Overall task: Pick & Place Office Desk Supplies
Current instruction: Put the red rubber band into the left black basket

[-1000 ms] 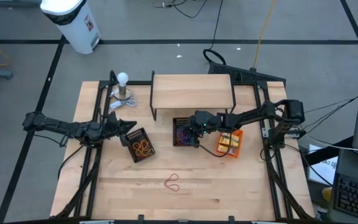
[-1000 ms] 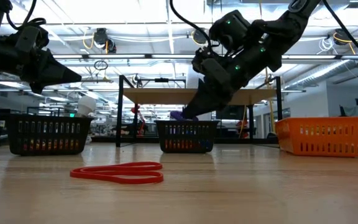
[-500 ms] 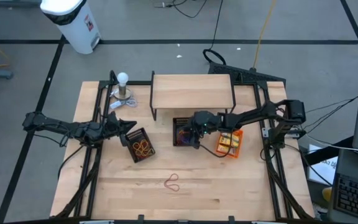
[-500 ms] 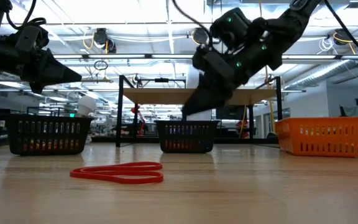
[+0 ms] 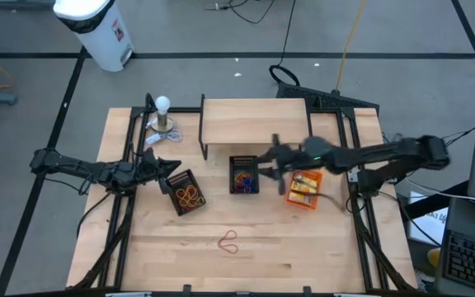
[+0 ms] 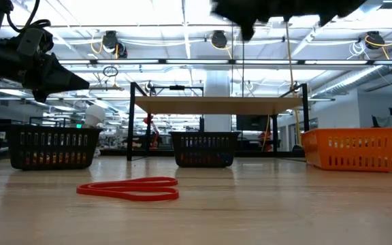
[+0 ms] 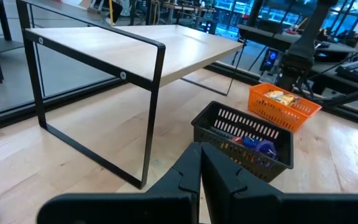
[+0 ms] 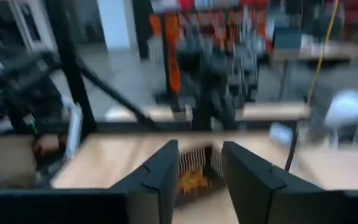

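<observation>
Rubber band (image 5: 228, 242), red, lies lower centre on the surface (image 5: 320, 247); right end effector (image 5: 277, 165) fingers apart, left end effector (image 5: 174, 167) closed, empty.

Robotics lab or workshop. Wooden table (image 5: 246, 256) on grey floor marked with dark tape lines. Open ceiling in low view: strip lights, pipes, hanging cables. Far racks and benches crowded with equipment. Computer keyboard (image 5: 471, 260) at right edge, white waste bin (image 5: 97, 29) far left, cables trailing across floor.
</observation>
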You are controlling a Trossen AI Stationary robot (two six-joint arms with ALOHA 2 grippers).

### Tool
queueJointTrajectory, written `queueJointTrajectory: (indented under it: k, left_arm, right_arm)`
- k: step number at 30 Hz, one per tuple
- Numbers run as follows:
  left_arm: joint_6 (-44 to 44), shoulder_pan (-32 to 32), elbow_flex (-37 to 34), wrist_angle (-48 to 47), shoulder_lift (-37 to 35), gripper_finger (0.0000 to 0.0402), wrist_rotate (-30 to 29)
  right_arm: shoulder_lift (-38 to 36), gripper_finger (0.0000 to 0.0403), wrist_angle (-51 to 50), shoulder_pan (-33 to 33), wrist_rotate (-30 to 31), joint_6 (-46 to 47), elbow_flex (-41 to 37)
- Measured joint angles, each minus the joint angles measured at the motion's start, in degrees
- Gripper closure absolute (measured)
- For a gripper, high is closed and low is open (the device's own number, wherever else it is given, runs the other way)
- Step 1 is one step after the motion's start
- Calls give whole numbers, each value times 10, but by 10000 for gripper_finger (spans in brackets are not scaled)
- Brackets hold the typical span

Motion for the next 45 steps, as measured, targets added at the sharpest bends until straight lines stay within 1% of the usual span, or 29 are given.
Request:
queueJointTrajectory:
  k: [3,6,8,12,16,17,19,22,27,34,39,45]
  left_arm:
    - [0,0,0,0,0,392,0]
    - [0,0,0,-2,0,392,0]
    - [3,0,0,-5,0,392,0]
    - [4,0,0,-4,0,392,0]
    - [5,0,0,-4,0,392,0]
    - [5,0,0,-4,0,392,0]
    - [8,0,0,-4,0,392,0]
    - [10,0,0,-4,0,392,-4]
    - [5,0,0,-4,0,392,-10]
    - [10,0,0,-4,0,392,-15]
    - [18,0,0,-4,0,392,-15]
    - [21,0,0,-4,0,392,-12]
  right_arm:
    - [-90,315,-2,2,-22,-27,-30]
    - [-186,338,-21,-7,-63,-46,-68]
    - [-249,356,-37,-16,-64,-44,-96]
    - [-363,395,-39,-36,-62,-27,-164]
    - [-445,396,-41,-58,-56,22,-232]
    - [-460,396,-41,-61,-45,34,-247]
    - [-484,400,-41,-63,-30,46,-275]
    - [-516,401,-38,-63,-28,40,-312]
    - [-548,402,24,-63,-28,47,-367]
    - [-566,402,33,-63,-27,44,-418]
    - [-569,402,82,-63,-28,40,-455]
    - [-569,401,86,-63,-28,29,-469]
